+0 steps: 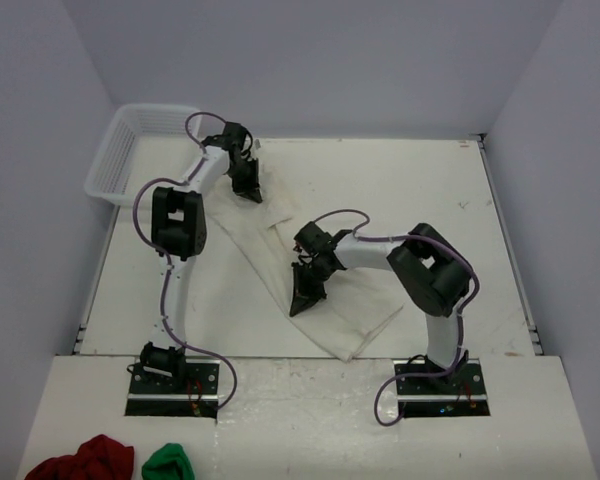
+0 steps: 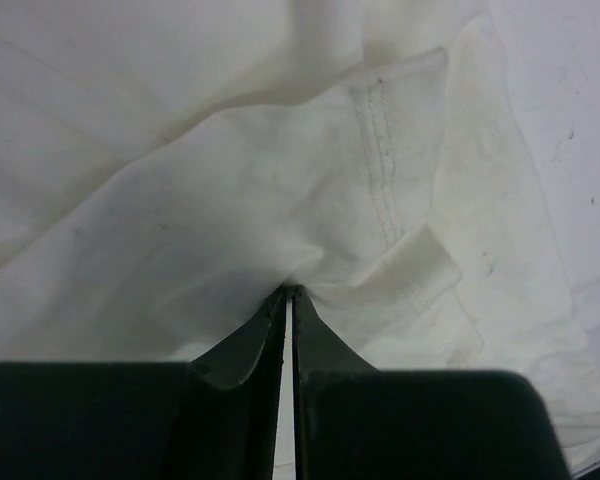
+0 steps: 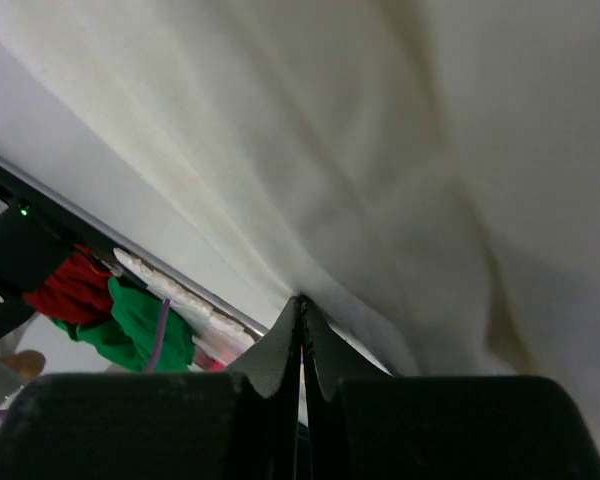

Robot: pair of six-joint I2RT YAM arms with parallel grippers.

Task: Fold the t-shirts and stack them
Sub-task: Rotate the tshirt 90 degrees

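Off-white t-shirt draped across the worktop; left tool and right tool each clamp narrowly on fabric at their tips.

table | lying on it: off-white t-shirt | far-left corner: basket

t-shirts: 1, maybe 2 | basket: 1 | red bundle: 1 | green bundle: 1

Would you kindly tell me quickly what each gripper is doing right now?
Left gripper: closed, pinching a fold of the t-shirt.
Right gripper: closed, gripping the t-shirt too.
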